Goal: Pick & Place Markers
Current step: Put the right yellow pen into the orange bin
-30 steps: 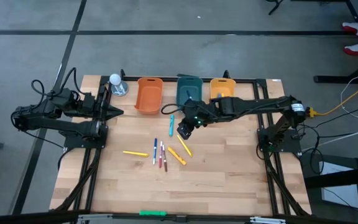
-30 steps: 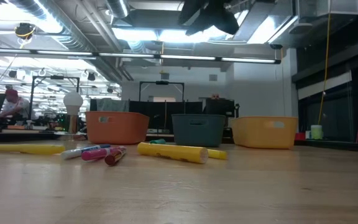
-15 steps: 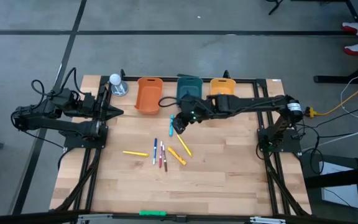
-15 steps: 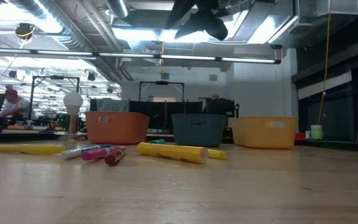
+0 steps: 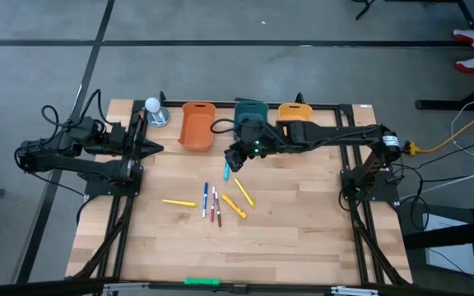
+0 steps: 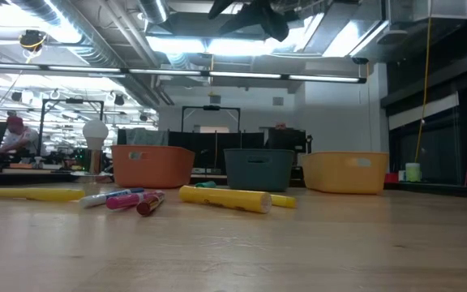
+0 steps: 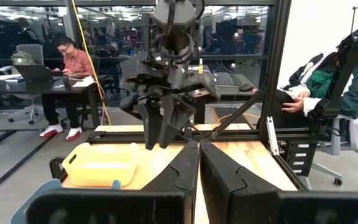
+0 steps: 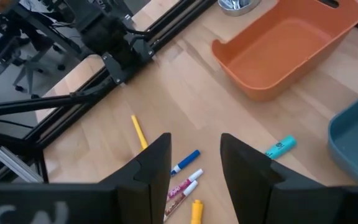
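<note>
Several markers lie flat on the wooden table: a yellow one (image 5: 179, 202), a blue one (image 5: 205, 197), two red-and-white ones (image 5: 216, 207), two more yellow ones (image 5: 239, 199) and a teal one (image 5: 227, 164) nearer the bins. My right gripper (image 5: 234, 158) hangs open above the teal marker, well clear of the table, slanting down toward the table's left. In its wrist view (image 8: 196, 142) nothing sits between the fingers; the blue marker (image 8: 185, 162) and teal marker (image 8: 280, 146) lie below. My left gripper (image 5: 156, 149) waits shut at the left side.
Three bins stand along the far edge: orange (image 5: 197, 126), teal (image 5: 251, 119) and yellow (image 5: 295, 115). A white ball on a silver base (image 5: 155, 111) stands left of them. A bright green stick (image 5: 202, 281) lies at the near edge. People sit beyond the table.
My right gripper has risen a little and gone toward the far edge and the table's left, from above the yellow markers to above the teal marker. It has tipped somewhat nearer to level and stays open. The markers have not moved.
</note>
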